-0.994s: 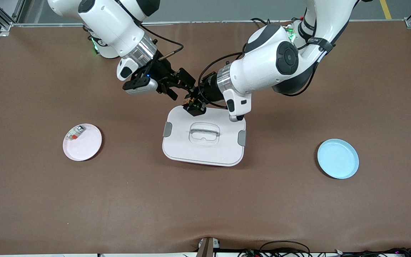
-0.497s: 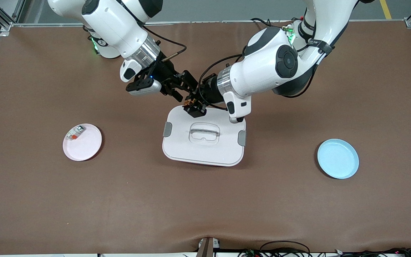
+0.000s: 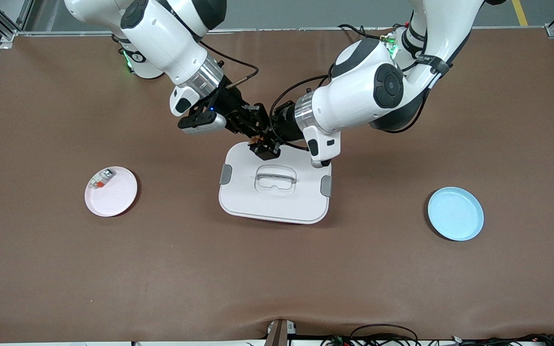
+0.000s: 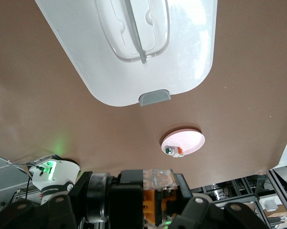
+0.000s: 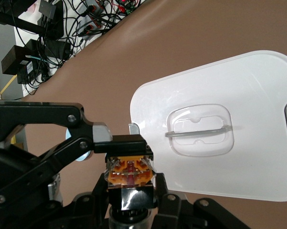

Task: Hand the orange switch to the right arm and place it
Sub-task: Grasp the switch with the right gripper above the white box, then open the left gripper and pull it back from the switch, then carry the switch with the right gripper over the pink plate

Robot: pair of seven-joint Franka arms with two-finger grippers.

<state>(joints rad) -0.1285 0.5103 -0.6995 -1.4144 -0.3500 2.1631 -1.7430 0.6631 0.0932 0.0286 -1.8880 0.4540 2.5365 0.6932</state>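
Note:
The orange switch (image 3: 259, 141), a small black block with an orange middle and a clear end, is held in the air over the edge of the white lid (image 3: 277, 204) toward the arms' bases. My left gripper (image 3: 264, 145) is shut on it end to end. In the left wrist view the switch (image 4: 155, 193) fills the space between the jaws of the left gripper (image 4: 138, 200). My right gripper (image 3: 253, 126) is shut on it too, with a finger on each side of the switch's black body. In the right wrist view the switch (image 5: 130, 172) sits between the fingers of the right gripper (image 5: 129, 198).
The white lid with a moulded handle lies mid-table. A pink plate (image 3: 116, 199) holding a whitish-clear piece (image 3: 101, 179) sits toward the right arm's end. A blue plate (image 3: 455, 214) sits toward the left arm's end.
The right gripper has moved in toward the left gripper and now grips the switch. The left gripper has kept its hold and shifted only slightly.

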